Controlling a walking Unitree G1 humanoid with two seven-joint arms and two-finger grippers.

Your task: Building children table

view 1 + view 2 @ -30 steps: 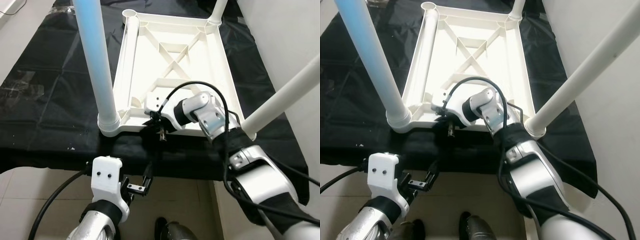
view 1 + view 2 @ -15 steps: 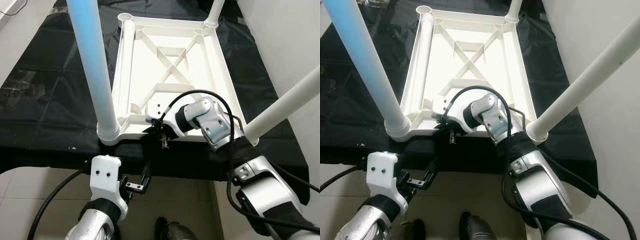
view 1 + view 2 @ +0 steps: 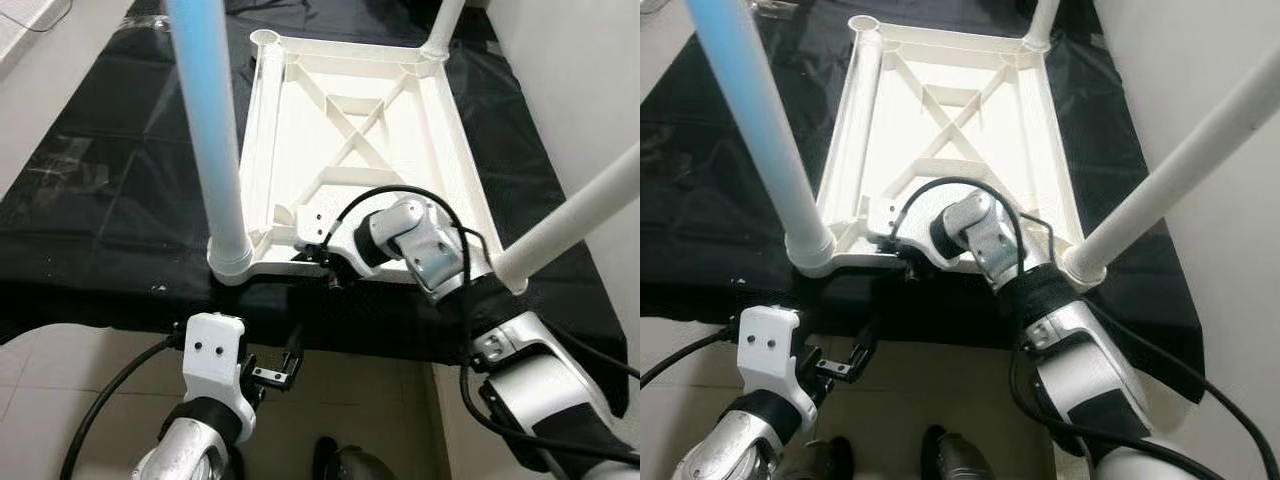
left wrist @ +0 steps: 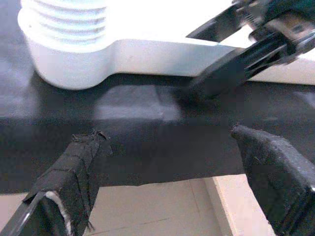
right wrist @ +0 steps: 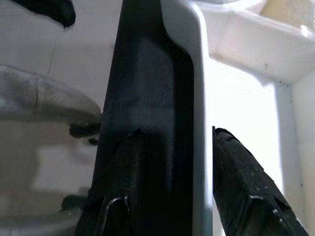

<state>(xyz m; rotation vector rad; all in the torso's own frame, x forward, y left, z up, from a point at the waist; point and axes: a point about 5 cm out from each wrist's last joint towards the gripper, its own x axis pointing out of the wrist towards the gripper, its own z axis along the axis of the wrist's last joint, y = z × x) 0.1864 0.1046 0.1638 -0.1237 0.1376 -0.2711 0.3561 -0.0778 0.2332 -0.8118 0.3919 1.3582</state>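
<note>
The right gripper (image 3: 328,268) has let go after pulling the table top nearer, jaws now open astride the table frame (image 3: 350,130) edge; move away from it, still open.

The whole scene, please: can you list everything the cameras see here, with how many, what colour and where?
table top: one, white, ribbed underside up, lying on the black sheet
table legs: four, white, three standing up from the near left, near right and far right corners, one lying along the left side of the top
empty leg socket: one, white, far left corner of the top
black sheet: one, spread under the table top
floor: pale tiles, below the near edge of the sheet
wall: pale, to the right
right end effector: black fingers straddling the near rim of the table top, one on each side
left end effector: black fingers open, low in front of the sheet's edge
arms: two, silver
</note>
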